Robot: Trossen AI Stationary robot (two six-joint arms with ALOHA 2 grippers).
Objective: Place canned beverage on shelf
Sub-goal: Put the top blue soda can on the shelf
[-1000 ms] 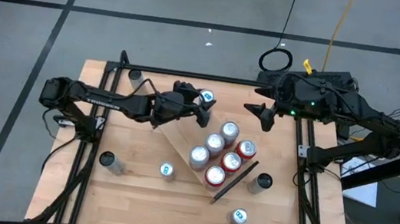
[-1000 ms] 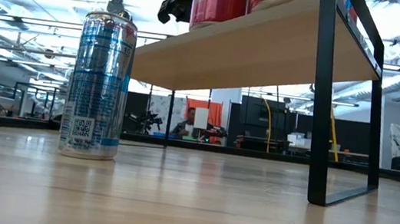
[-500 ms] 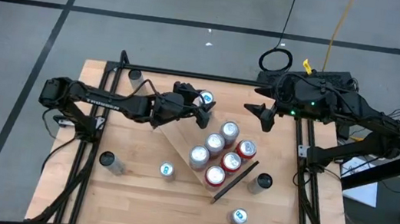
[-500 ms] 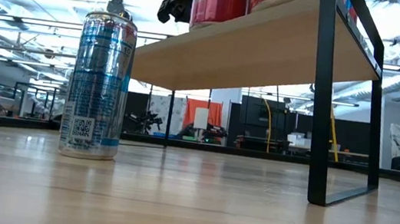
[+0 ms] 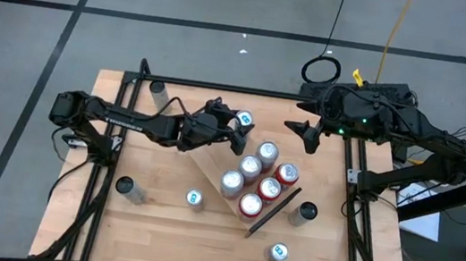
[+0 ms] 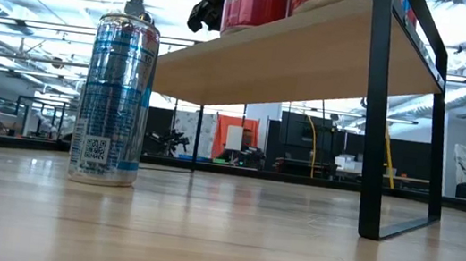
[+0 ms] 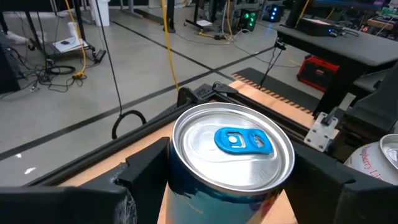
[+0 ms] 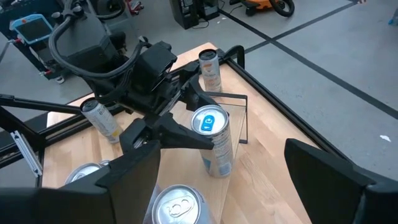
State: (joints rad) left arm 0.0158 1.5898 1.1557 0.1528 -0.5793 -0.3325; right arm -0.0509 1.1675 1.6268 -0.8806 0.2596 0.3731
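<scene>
Left end effector [image 5: 235,129] is clamped around the blue-tab can [image 5: 243,118], holding it over the shelf [image 5: 211,159] just beside the silver cans. Can's probably slick and dentable, so mid-body grip looks sensible. Right end effector [image 5: 308,137] sits open, well apart.

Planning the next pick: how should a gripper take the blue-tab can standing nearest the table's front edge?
Grip the blue-tab can around its round side wall, fingers level, mid-height. It stands upright and alone, so probably come from the right, where the right gripper waits open.
</scene>
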